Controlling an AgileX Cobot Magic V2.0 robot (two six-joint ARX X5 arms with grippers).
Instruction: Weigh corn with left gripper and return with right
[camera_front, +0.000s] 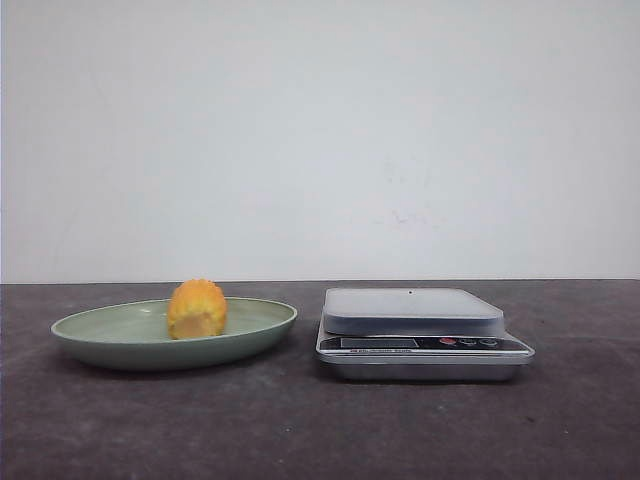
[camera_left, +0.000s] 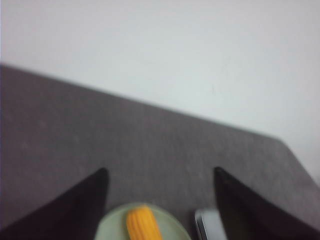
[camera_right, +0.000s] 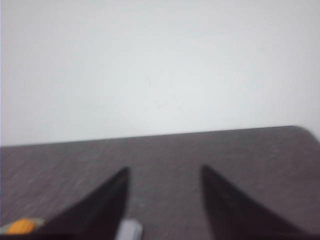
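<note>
Your left claw (camera_left: 160, 172), released like the right claw (camera_right: 164, 170), has the corn (camera_left: 143, 225) on its plate (camera_left: 172, 225) lying lengthwise between its tips, so it is nearer.

The corn (camera_front: 197, 309) stands in the plate (camera_front: 100, 335) on the left of the counter (camera_front: 300, 430), a bit right of the plate's middle. The kitchen scale (camera_front: 422, 335) sits just beside the plate, to its right.
</note>
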